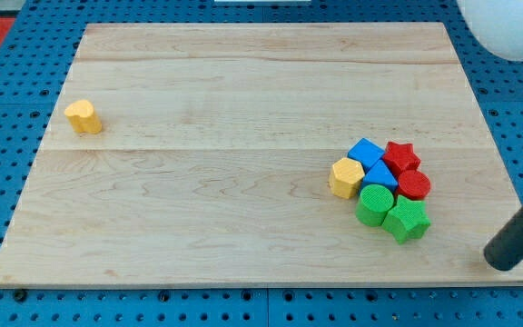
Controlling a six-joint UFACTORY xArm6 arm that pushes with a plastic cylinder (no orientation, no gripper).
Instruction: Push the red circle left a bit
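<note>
A pale wooden board point(243, 109) lies on a blue pegboard bench, and nearly all of its surface carries nothing.

From the one camera, the blocks sit bunched near the view's right, toward the bottom. The red circle point(414, 185) is on the right edge of that bunch, touching the red star point(400, 156) above it and a blue block point(380, 173) on its left. Another blue block point(365, 152) sits above that, a yellow hexagon-like block point(345, 177) marks the left end, and a green circle point(375, 203) and a green block point(407, 220) close off the bottom. Far off at the view's left a yellow heart-like block point(83, 117) stands alone.

The rod comes in from the lower right corner; my tip point(501, 260) rests apart from every block, holding and touching nothing. The red circle lies up and to the left of it. To send it leftward, I judge the tip must first reach its right side, and the blue block directly behind it will likely get shoved along.
</note>
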